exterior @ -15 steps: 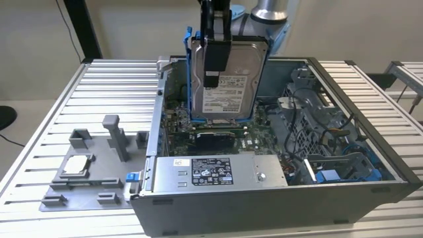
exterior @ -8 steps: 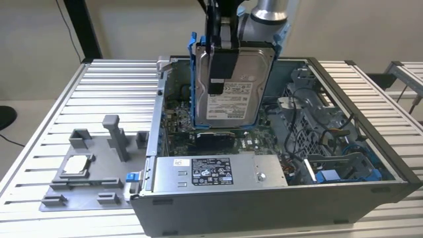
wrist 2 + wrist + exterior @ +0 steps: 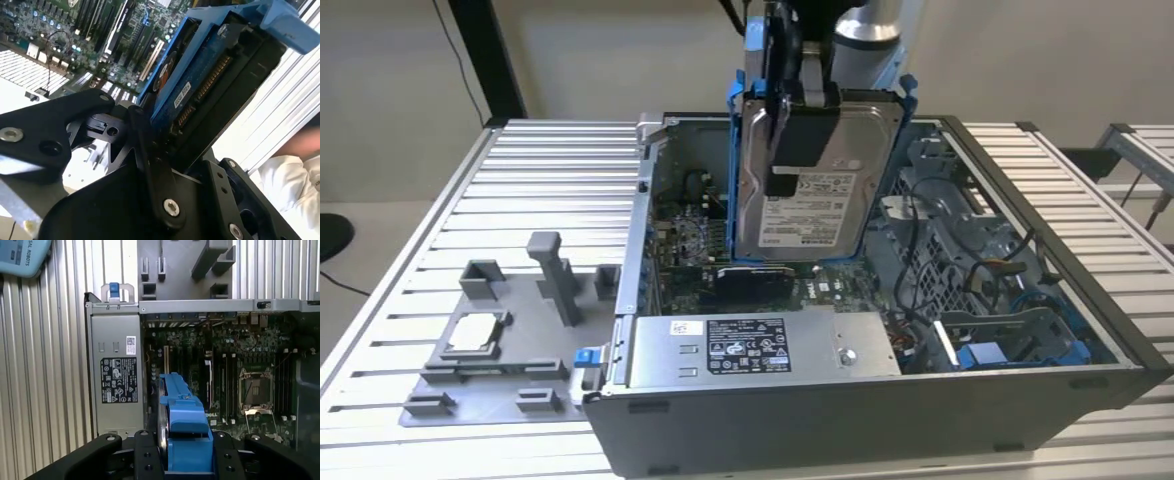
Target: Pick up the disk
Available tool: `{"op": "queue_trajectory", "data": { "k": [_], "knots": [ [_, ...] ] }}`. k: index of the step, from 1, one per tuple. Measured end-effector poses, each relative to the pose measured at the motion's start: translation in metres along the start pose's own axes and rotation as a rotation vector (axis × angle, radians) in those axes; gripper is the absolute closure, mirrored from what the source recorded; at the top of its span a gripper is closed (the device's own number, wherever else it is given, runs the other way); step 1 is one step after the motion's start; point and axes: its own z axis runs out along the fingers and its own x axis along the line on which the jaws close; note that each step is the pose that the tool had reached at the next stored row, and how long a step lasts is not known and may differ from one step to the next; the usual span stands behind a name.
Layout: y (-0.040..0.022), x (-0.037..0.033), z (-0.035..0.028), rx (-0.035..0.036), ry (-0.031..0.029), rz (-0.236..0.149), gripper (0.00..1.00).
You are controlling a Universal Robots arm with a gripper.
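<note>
The disk (image 3: 834,205) is a silver-grey hard drive with a white label in a bright blue carrier. It hangs upright above the open computer case (image 3: 854,400), lifted out of its bay. My gripper (image 3: 790,160) comes down from above and is shut on the disk's upper edge, one black finger lying across its labelled face. In the second wrist view the black fingers (image 3: 145,145) clamp the disk (image 3: 200,85) by its blue frame and connector end. In the first wrist view the blue carrier (image 3: 182,425) sits between the fingers (image 3: 145,455), over the motherboard.
The grey power-supply box (image 3: 747,345) lies at the case's front. Cables and blue drive bays (image 3: 987,330) fill the case on the exterior view's right. A grey fixture plate (image 3: 494,385) with a small CPU chip (image 3: 474,332) lies on the slatted table at the exterior view's left. A white sleeve (image 3: 290,180) is nearby.
</note>
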Motion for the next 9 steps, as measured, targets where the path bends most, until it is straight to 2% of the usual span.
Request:
{"op": "queue_trajectory", "data": {
  "k": [7, 9],
  "knots": [
    [-0.0282, 0.0045, -0.0004, -0.0001, 0.0000, 0.000, 1.00],
    [-0.0337, 0.0062, -0.0005, -0.0002, 0.0000, 0.000, 1.00]
  ]
}}
